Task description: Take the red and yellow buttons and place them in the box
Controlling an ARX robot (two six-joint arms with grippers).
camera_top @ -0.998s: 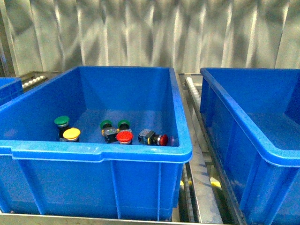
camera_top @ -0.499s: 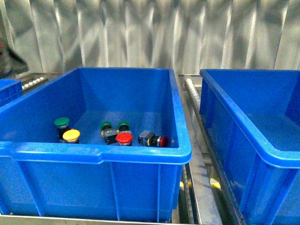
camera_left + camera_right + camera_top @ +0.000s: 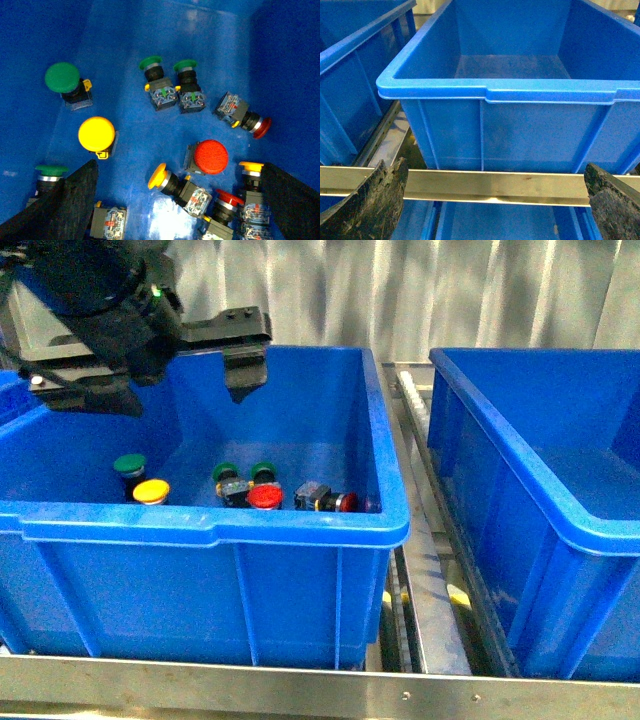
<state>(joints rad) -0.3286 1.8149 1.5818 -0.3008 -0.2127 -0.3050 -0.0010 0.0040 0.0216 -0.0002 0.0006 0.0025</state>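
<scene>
Front: left arm (image 3: 100, 300) at 10 o'clock, above the blue bin (image 3: 210, 525). left fingers (image 3: 245, 375) spread wide, nothing between them, hanging over the bin's back half.
Bin floor, one row: yellow button (image 3: 151, 490) at the 9 o'clock end, cap-up red button (image 3: 265, 497) mid-row, side-lying red button (image 3: 335, 502) at the 3 o'clock end. green buttons (image 3: 129, 464) just behind them.
Second blue box (image 3: 520, 470) at 3 o'clock, apart from the bin. The steel roller rack (image 3: 415, 570) shows in the gap and carries both. Pleated grey curtain (image 3: 450, 290) fills 12 o'clock.

Left wrist: glossy blue floor with glare patches. Finger pads sit well apart at either side of the cluster. More caps show here: a tipped yellow button (image 3: 162, 177) beside the cap-up red, a third red button (image 3: 227, 200) and another yellow cap (image 3: 251, 166) touching in a small pile.

Right wrist: right fingers (image 3: 370, 200) spread, nothing gripped, above a steel rail (image 3: 495, 182), facing the box's near wall.
</scene>
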